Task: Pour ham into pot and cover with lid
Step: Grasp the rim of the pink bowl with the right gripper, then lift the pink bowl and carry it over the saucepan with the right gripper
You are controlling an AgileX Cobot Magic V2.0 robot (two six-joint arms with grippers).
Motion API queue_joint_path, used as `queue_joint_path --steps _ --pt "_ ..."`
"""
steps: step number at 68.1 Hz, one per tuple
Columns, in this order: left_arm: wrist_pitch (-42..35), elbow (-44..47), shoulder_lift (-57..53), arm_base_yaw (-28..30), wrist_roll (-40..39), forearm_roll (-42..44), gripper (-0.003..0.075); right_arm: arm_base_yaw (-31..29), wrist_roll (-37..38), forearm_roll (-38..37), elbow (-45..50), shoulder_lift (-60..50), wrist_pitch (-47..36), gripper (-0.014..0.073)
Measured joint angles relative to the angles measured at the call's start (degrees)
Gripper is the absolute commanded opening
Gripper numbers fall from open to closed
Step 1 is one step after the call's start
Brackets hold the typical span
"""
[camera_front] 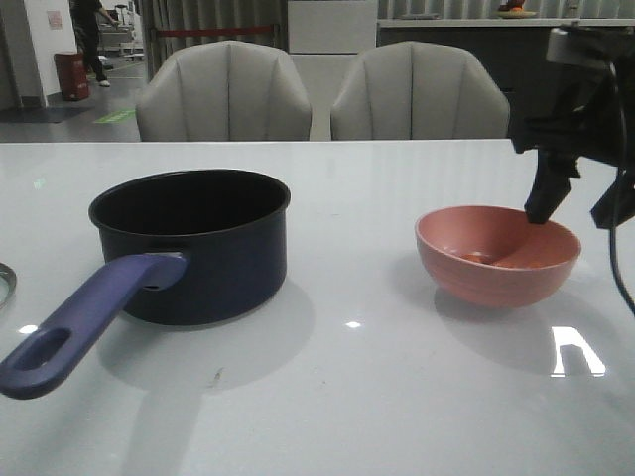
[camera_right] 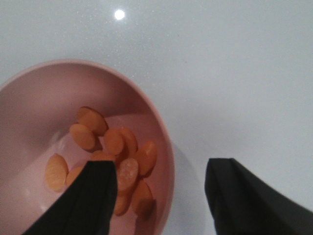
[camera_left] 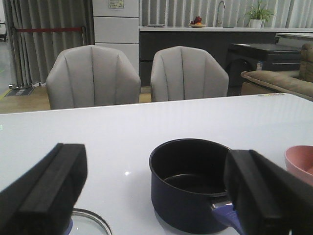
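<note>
The dark navy pot (camera_front: 203, 243) stands left of centre, empty, its purple-blue handle (camera_front: 84, 322) pointing to the front left; it also shows in the left wrist view (camera_left: 188, 188). Several orange ham slices (camera_right: 115, 152) lie in the pink bowl (camera_front: 496, 260) on the right. My right gripper (camera_right: 161, 183) is open and straddles the bowl's right rim (camera_right: 166, 147), one finger (camera_right: 88, 200) inside above the ham, the other (camera_right: 244, 200) outside. In the front view the right gripper (camera_front: 578, 210) is at the bowl's right edge. My left gripper (camera_left: 155, 171) is open and empty, in front of the pot. The glass lid (camera_left: 93, 223) lies flat below its left finger.
The lid's rim (camera_front: 6, 286) shows at the table's far left edge. Two grey chairs (camera_front: 223, 94) stand behind the white table (camera_front: 377, 397). The pink bowl's edge (camera_left: 301, 161) shows to the right of the pot in the left wrist view.
</note>
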Motion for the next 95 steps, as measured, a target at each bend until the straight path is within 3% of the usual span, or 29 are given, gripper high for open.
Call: queue_joint_path --steps 8,19,45,57,71,95 --pt "0.0 0.0 0.0 0.0 0.0 0.0 0.0617 0.0 0.0 0.0 -2.7 4.8 1.2 0.0412" --pt "0.0 0.0 0.0 0.0 0.0 0.0 0.0617 0.0 0.0 0.2 -4.7 9.1 1.9 0.0122" --pt "0.0 0.2 -0.1 0.0 0.0 0.0 0.0617 0.0 0.0 2.1 -8.9 8.8 4.2 0.0133" --pt "0.0 0.2 -0.1 0.0 0.0 0.0 0.0617 1.2 -2.3 4.5 -16.1 7.4 10.6 0.0132" --pt "0.0 0.2 -0.1 0.0 0.0 0.0 0.0617 9.3 -3.9 4.7 -28.2 7.2 15.9 0.0132" --pt "0.0 0.2 -0.1 0.0 0.0 0.0 0.0617 23.6 -4.3 1.4 -40.5 12.7 13.8 0.0132"
